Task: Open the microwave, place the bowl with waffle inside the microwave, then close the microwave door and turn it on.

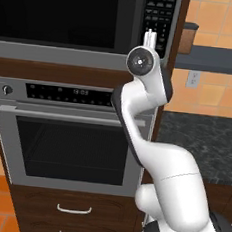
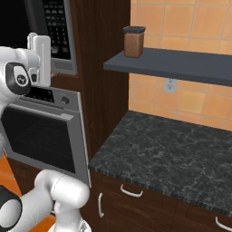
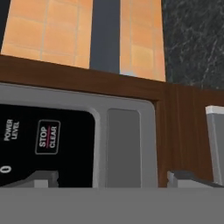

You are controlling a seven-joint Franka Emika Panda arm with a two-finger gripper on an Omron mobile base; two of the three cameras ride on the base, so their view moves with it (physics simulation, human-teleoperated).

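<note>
The white arm's two-finger gripper point(image 3: 113, 178) is raised with its jaws spread wide and empty, close in front of the lower right corner of the built-in steel-framed microwave point(image 1: 84, 52), by its black keypad strip point(image 1: 159, 16). The microwave's black glass door point(image 1: 65, 12) is closed, above the steel wall oven point(image 1: 68, 138). Farther right, a brown lidded jar point(image 2: 134, 41) stands on the left end of a dark wall shelf point(image 2: 181, 65) above the black marble counter point(image 2: 172, 158).

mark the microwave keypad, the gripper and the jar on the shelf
microwave keypad point(image 1: 159, 14): left base view, on the black button strip.
gripper point(image 1: 150, 35): left base view, between its open fingertips.
jar point(image 2: 134, 43): right base view, on its brown body.
</note>
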